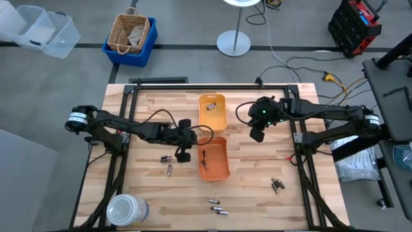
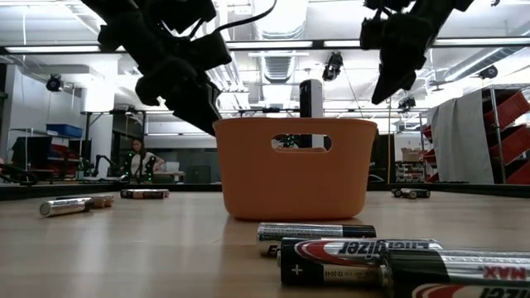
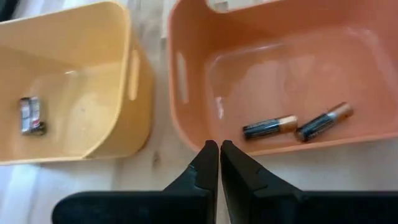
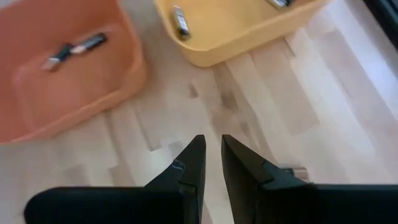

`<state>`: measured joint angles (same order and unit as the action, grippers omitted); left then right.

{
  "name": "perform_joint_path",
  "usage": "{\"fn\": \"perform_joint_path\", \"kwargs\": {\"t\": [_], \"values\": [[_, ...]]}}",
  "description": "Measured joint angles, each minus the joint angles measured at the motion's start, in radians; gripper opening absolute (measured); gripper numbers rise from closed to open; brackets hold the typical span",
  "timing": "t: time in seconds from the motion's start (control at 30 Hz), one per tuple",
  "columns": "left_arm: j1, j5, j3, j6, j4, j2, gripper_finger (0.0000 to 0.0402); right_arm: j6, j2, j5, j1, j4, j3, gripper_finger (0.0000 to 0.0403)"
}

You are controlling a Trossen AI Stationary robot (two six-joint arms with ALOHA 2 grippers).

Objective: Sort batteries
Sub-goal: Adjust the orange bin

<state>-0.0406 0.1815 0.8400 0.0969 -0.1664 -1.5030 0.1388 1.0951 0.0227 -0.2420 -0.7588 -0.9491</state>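
1. The left gripper [image 1: 182, 154], fingers pressed together and empty, hangs beside the orange tray [image 1: 222, 169]; two batteries [image 3: 297, 125] lie inside that tray just ahead of it.
2. The right gripper [image 1: 257, 134], jaws slightly parted and holding nothing, hovers over the table [image 1: 257, 187] near the yellow tray [image 1: 222, 118], which holds a few batteries.
3. Loose batteries lie apart from both grippers: beside the left gripper [image 1: 167, 158], near the front edge [image 1: 217, 206], and a pair toward the right [image 1: 277, 185].
4. In the low view the orange tray hides the yellow one.
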Motion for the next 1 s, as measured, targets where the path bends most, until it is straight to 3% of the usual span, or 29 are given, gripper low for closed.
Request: {"fn": "perform_joint_path", "kwargs": {"t": [0.23,0.43,0.7,1.0], "values": [[-0.006,0.121,0.061,-0.123,-0.278,0.051,0.0,0.026,0.021,-0.052,0.0,0.0,0.025,0.0045],[-0.002,0.014,0.031,-0.066,-0.189,0.001,0.0,0.027,0.019,-0.052,0.0,0.005,0.025,0.0045],[0.009,0.012,0.057,0.009,-0.1,-0.061,0.0,0.037,0.02,-0.052,0.0,0.009,0.025,0.0045],[0.012,0.021,0.106,0.014,-0.12,-0.092,0.0,0.037,0.02,-0.052,0.0,0.016,0.025,0.0044]]}}
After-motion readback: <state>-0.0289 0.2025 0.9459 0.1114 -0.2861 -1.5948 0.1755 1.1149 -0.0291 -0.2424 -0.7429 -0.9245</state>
